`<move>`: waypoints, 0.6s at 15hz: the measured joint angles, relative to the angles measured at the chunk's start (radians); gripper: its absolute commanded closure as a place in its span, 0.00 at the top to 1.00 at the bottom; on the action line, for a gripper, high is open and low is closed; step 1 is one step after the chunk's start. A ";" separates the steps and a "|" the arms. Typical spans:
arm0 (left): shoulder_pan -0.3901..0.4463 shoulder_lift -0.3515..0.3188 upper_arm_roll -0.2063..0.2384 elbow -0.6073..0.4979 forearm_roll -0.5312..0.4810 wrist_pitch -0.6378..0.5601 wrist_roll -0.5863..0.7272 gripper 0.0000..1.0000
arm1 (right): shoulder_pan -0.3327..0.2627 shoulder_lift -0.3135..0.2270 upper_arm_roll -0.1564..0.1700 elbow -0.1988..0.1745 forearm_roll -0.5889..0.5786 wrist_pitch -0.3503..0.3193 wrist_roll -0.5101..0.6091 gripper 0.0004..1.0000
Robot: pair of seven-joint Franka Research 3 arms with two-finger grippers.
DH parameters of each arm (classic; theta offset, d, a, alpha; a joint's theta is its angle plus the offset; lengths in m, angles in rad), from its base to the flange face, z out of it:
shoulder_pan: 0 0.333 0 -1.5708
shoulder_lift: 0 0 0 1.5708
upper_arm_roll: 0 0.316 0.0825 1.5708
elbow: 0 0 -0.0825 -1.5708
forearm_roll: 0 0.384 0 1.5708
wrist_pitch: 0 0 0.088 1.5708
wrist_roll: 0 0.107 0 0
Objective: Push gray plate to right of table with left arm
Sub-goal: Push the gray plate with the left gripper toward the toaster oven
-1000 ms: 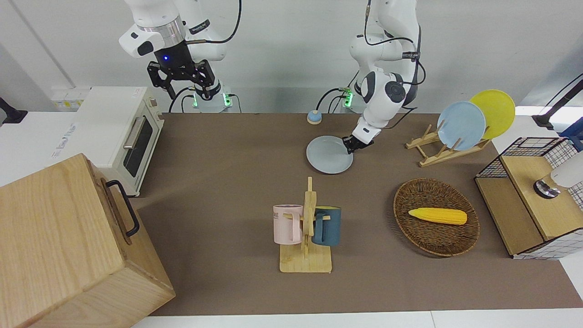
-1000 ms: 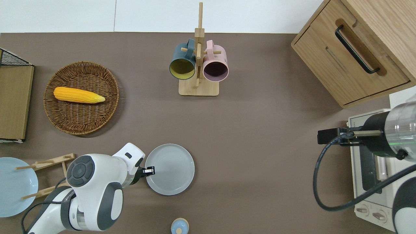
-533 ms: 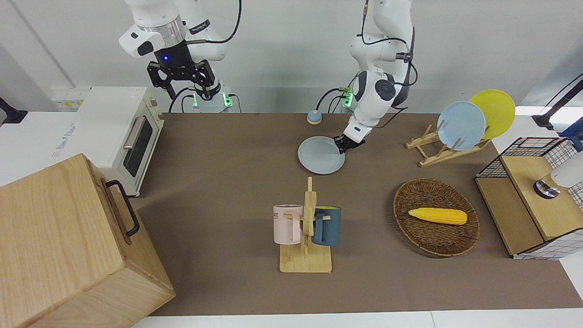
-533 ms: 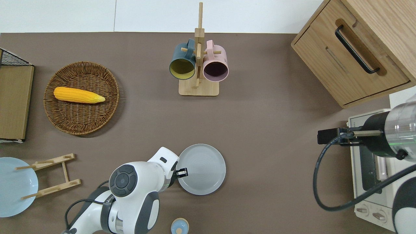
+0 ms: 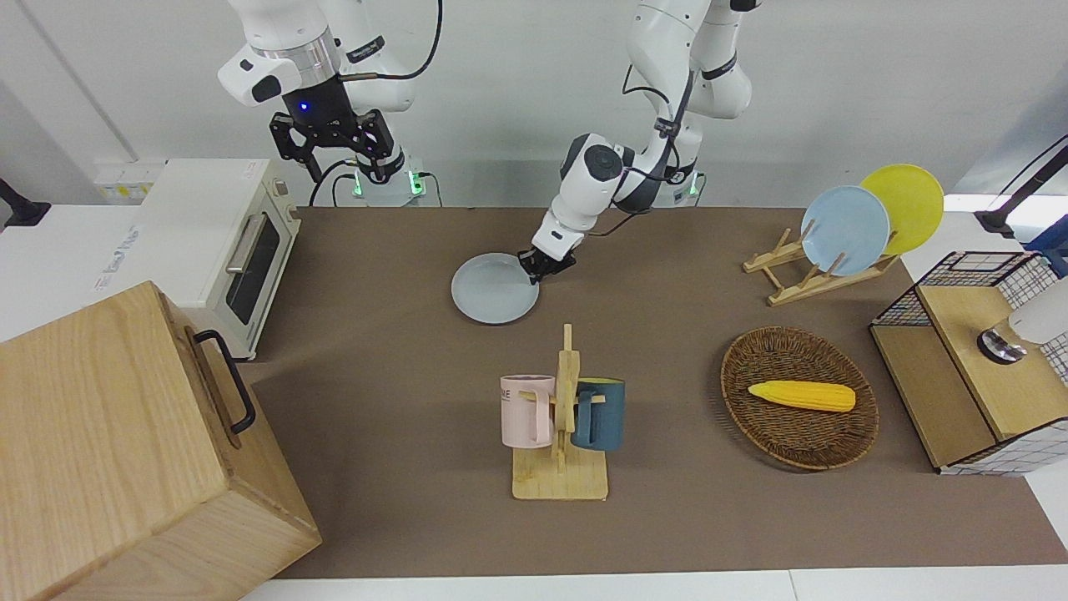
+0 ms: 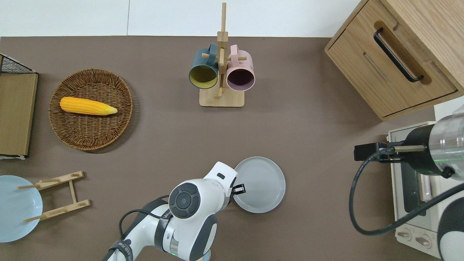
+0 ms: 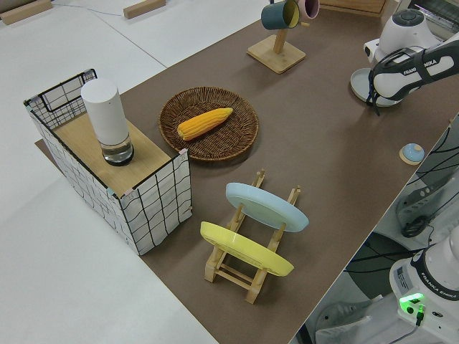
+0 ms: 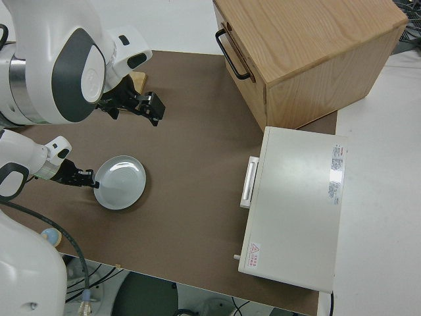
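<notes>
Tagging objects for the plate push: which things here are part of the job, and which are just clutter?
Job:
- gray plate
- left pincer, at the plate's rim
- table

Clutter:
- mug rack, teal mug, pink mug
- wicker basket holding corn
- plate rack: sky-blue plate, yellow plate
- toaster oven
- wooden box
- right arm, parked

The table point(image 5: 400, 351) is faced from across it in the front view, with the arms at the top. It is looked straight down on in the overhead view. The left side view is taken diagonally from a raised end – the right side view from above, close by. One plate point(image 6: 259, 184) is shared by all four.
</notes>
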 measured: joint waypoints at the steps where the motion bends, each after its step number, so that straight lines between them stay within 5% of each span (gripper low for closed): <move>1: -0.019 0.018 0.000 0.020 0.000 0.011 -0.021 0.00 | 0.000 0.000 0.000 0.000 0.000 0.000 0.000 1.00; 9: -0.116 0.114 0.002 0.136 -0.010 0.042 -0.116 0.04 | 0.000 0.000 0.000 0.000 0.000 0.000 0.000 1.00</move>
